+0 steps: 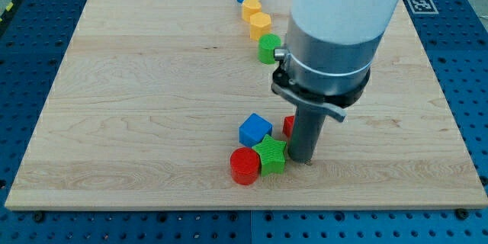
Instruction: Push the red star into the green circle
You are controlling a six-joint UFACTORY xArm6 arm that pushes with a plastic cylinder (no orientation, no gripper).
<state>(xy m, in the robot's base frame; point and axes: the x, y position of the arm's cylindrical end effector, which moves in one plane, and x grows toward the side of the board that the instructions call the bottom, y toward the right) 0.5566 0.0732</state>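
Resting on the wooden counter (137, 107), my tip (302, 160) sits just right of the green star block (271, 155), w/ the red star block (288, 126) mostly hidden behind the rod, green circle block (268, 49) far off; no hand.

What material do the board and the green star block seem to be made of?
The board looks like light wood or wood veneer with a matte finish: grain lines run along it. The green star block looks like matte plastic, perhaps 3D-printed: fine ridges show on its sides. Neither can be settled from the look alone.
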